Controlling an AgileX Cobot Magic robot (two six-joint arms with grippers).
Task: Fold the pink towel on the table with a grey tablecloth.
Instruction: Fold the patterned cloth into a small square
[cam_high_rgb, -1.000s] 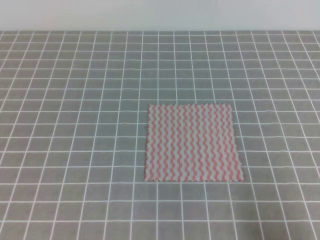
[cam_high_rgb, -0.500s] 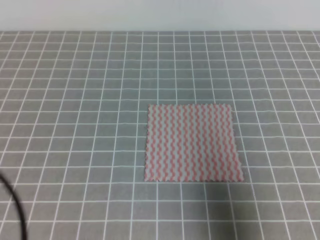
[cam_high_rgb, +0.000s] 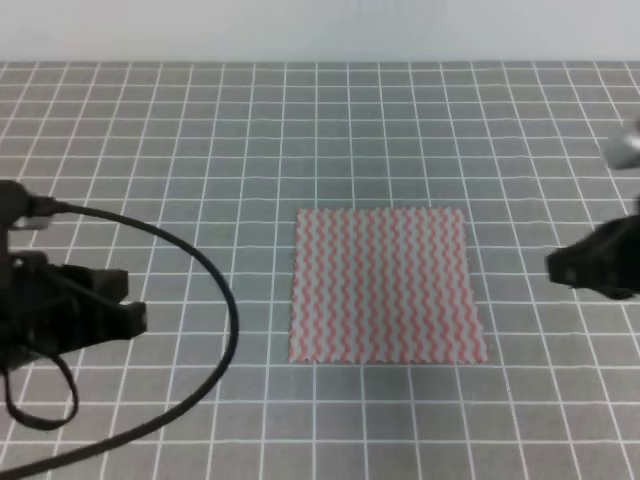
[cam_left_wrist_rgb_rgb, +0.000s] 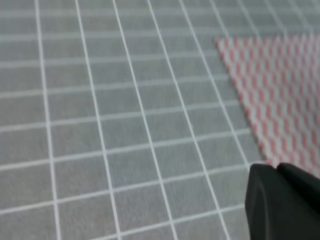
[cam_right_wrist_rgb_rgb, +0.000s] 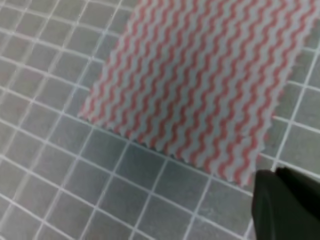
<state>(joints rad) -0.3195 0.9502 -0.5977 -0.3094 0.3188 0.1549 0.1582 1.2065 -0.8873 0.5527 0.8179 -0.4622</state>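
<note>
A: Any brand, label or writing to read?

B: No writing shows on anything in view. The pink towel (cam_high_rgb: 386, 285) carries only pink-and-white wavy stripes, and the worktop (cam_high_rgb: 200, 130) has a grey cloth with a grid of thin white lines.

A: Where does the towel lie?

B: Flat and unfolded on the worktop, a little right of the middle in the high view, its edges roughly square to the grid lines. The near edge looks slightly scalloped.

A: How are the arms posed?

B: The left tool (cam_high_rgb: 118, 305) reaches in low from the left edge of the high view, pointing toward the towel but well apart from it. A black cable (cam_high_rgb: 215, 290) loops from its body out over the grey cloth. The right tool (cam_high_rgb: 560, 268) comes in from the right edge, near the towel's right side, not touching it as far as the view shows.

A: Open or closed?

B: I cannot tell for either. In the left wrist view only a dark blurred part of the tool (cam_left_wrist_rgb_rgb: 285, 202) shows at the lower right, beside the towel's (cam_left_wrist_rgb_rgb: 280, 85) corner. The right wrist view shows the same kind of dark mass (cam_right_wrist_rgb_rgb: 287, 205) just beyond the towel's (cam_right_wrist_rgb_rgb: 205, 80) edge. Neither has hold of anything visible.
</note>
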